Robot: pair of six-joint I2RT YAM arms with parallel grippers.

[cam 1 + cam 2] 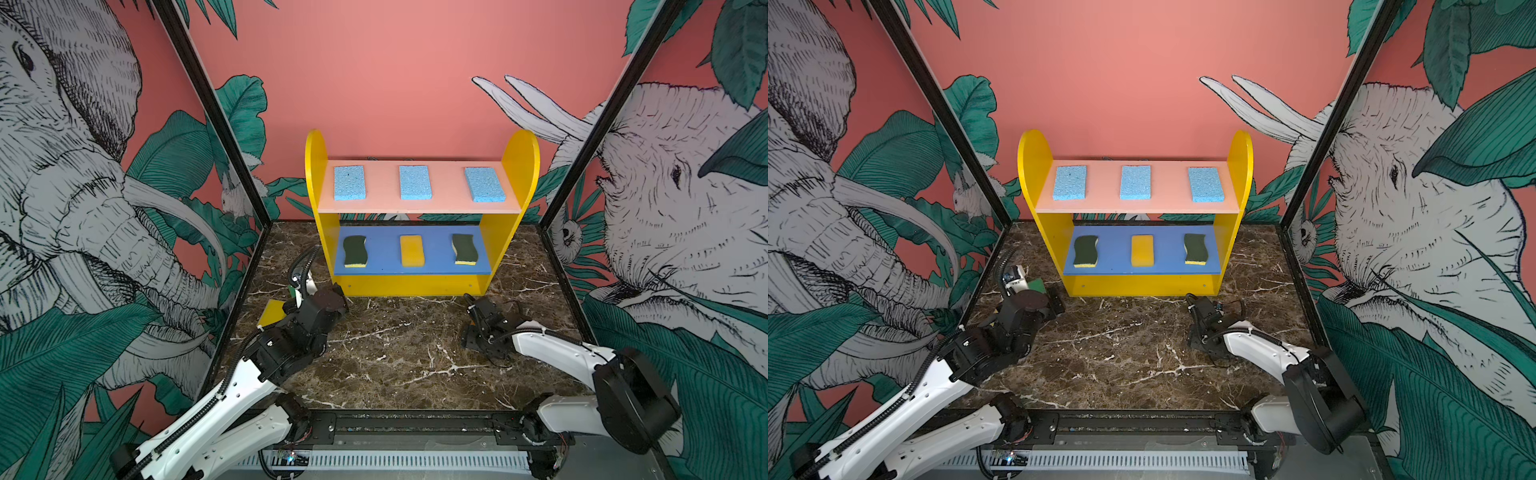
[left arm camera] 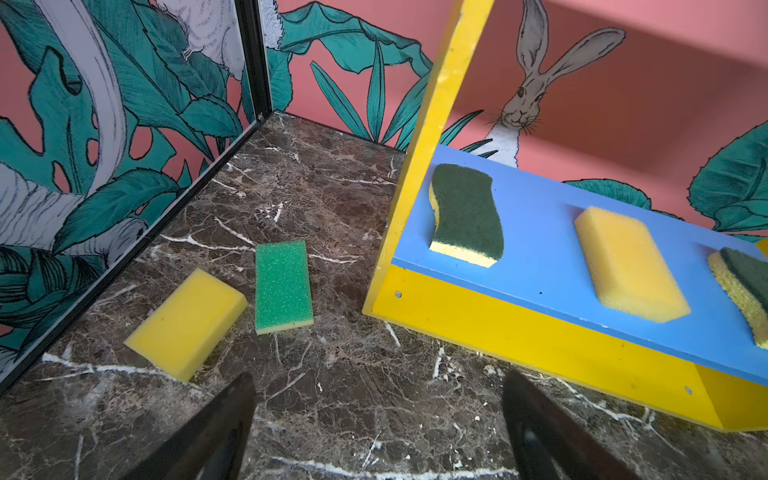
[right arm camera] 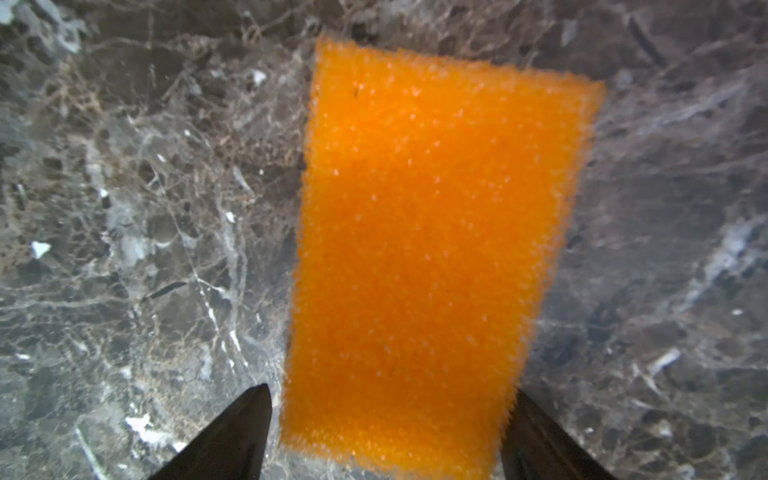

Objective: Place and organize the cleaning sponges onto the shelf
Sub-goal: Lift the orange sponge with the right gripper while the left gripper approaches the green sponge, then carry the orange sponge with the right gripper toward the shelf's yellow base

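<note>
The shelf [image 1: 509, 232] stands at the back; its pink top board carries three light-blue sponges [image 1: 414, 182]. Its blue middle board [image 2: 540, 249] holds two wavy dark-green sponges [image 2: 467, 212] with a yellow sponge [image 2: 629, 262] between them. On the marble floor left of the shelf lie a yellow sponge [image 2: 187, 322] and a bright green sponge [image 2: 283, 286]. My left gripper [image 2: 382, 415] hovers open before them, holding nothing. My right gripper [image 3: 386, 419] points down over an orange sponge [image 3: 432, 249] on the floor, its fingers either side of it with a gap at one finger.
Patterned side walls [image 1: 124, 208] close in the marble floor [image 1: 407, 345] on both sides, and the loose sponges sit close to the left wall. In the top views the orange sponge is hidden under the right wrist [image 1: 486, 324]. A black rail [image 1: 415, 424] runs along the front.
</note>
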